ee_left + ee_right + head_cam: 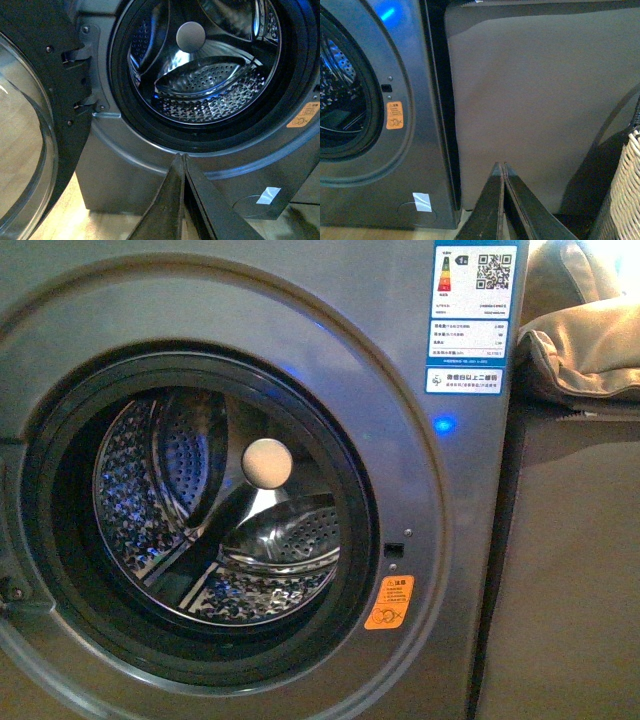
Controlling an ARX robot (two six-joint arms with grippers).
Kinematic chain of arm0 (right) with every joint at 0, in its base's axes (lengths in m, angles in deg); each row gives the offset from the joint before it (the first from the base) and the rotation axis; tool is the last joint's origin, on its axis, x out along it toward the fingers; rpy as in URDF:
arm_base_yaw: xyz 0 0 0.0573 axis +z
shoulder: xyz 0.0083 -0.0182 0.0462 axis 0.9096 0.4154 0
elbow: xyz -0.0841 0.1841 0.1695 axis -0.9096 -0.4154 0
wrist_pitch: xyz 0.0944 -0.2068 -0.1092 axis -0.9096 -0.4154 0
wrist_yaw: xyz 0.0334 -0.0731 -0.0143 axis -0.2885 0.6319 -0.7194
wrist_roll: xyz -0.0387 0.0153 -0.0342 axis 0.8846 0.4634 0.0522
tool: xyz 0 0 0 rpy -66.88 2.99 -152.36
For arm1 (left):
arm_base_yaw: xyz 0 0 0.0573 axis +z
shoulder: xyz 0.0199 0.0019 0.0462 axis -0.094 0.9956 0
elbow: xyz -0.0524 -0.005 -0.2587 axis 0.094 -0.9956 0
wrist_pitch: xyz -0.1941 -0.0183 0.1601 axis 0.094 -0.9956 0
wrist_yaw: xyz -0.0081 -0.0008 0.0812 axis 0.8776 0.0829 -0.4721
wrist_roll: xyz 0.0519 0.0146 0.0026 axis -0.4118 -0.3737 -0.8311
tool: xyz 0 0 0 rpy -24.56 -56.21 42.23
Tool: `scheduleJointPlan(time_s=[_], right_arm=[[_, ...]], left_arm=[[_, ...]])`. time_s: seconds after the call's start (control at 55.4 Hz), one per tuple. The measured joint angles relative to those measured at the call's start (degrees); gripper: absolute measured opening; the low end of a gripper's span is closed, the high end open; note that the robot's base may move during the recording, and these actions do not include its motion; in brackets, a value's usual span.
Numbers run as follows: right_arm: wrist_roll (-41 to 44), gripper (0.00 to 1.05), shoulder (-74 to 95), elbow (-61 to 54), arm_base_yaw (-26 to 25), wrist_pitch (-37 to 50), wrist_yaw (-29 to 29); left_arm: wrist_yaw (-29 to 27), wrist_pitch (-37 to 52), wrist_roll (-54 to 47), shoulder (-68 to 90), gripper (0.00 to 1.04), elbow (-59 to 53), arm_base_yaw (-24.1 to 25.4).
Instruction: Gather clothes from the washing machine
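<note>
Warm, dim light falls on a pale wooden floor (100, 225) and a plain beige cabinet (560, 570) that stands just to the right of the washing machine (440, 540). From my front view the grey machine fills almost everything, its round opening centred toward 9 o'clock. Its door (30, 125) is swung wide open on the hinge side, the curved glass showing in my left wrist view at 9 o'clock. Inside, the perforated steel drum (250, 530) gleams with blue glints; I see a pale round hub at the back and ribbed paddles, and I cannot make out any clothes in it. An orange sticker (390, 602) sits at 4 o'clock from the opening, a blue light (443, 424) glows at 2 o'clock, and a white and blue label (474, 315) is fixed near the top corner. A small white strip (422, 202) is stuck low on the front panel.

My left gripper (182, 160) points at the lower rim of the opening, the drum straight ahead at 12 o'clock, its fingers pressed together and holding nothing. My right gripper (501, 167) faces the cabinet side, with the machine off at 10 o'clock; its fingers are likewise closed and empty. A woven wicker basket (625, 190) stands near it at 4 o'clock. Folded beige fabric (585, 340) lies on top of the cabinet.
</note>
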Motion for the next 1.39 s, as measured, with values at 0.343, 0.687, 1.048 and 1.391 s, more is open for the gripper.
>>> scheduleJointPlan(time_s=[0.343,0.687,1.048,1.391], right_arm=[[0.0,0.02,0.0,0.0,0.0,0.0,0.0],[0.1,0.07,0.0,0.0,0.0,0.0,0.0],[0.1,0.77,0.0,0.0,0.0,0.0,0.0],[0.1,0.97,0.0,0.0,0.0,0.0,0.0]], left_arm=[[0.0,-3.2,0.0,-5.2,0.04,-2.0,0.0],[0.0,-13.9,0.0,-17.8,0.04,-3.2,0.0],[0.0,-13.9,0.0,-17.9,0.60,-3.2,0.0],[0.0,-13.9,-0.1,-17.9,0.98,-3.2,0.0]])
